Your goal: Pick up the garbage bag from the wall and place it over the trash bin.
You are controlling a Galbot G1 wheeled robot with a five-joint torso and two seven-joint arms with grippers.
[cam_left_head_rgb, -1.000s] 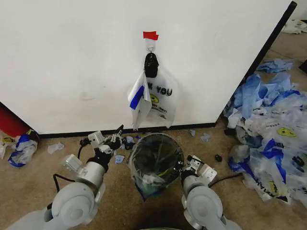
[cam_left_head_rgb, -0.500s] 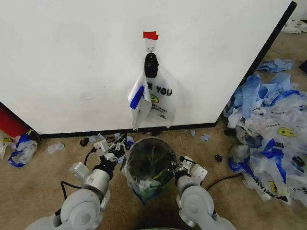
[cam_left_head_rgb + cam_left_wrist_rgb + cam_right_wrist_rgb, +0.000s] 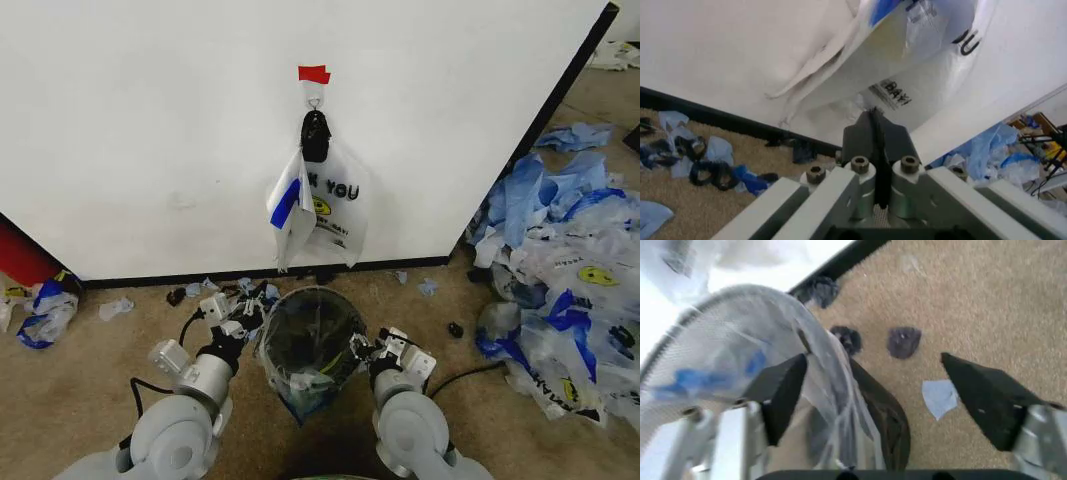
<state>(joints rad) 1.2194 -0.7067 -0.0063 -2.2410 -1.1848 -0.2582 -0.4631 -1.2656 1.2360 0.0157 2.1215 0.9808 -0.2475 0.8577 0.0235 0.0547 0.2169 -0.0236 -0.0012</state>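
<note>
From my head camera: the garbage bag (image 3: 322,208) hangs flat against the wall (image 3: 150,130) from a small hook (image 3: 314,101) under a strip of red tape (image 3: 313,73), its long axis running straight down. The trash bin (image 3: 312,342) sits on the floor directly below it, between my two arms. My left gripper (image 3: 238,316) rests just beside the bin's left rim, my right gripper (image 3: 366,352) against its right rim. The bag lies up and ahead of both; the left looks slightly nearer to its blue-edged fold.

From my left wrist: my left fingers (image 3: 875,145) are pressed together on nothing, pointing up toward the bag's lower body (image 3: 907,65), which fills the space above them, well apart from the tips.

From my right wrist: my right fingers (image 3: 783,390) are spread wide, and the bin's lined mesh rim (image 3: 740,340) passes between them. I judge the reach must go upward from here, along the bag's length toward the hook.
</note>
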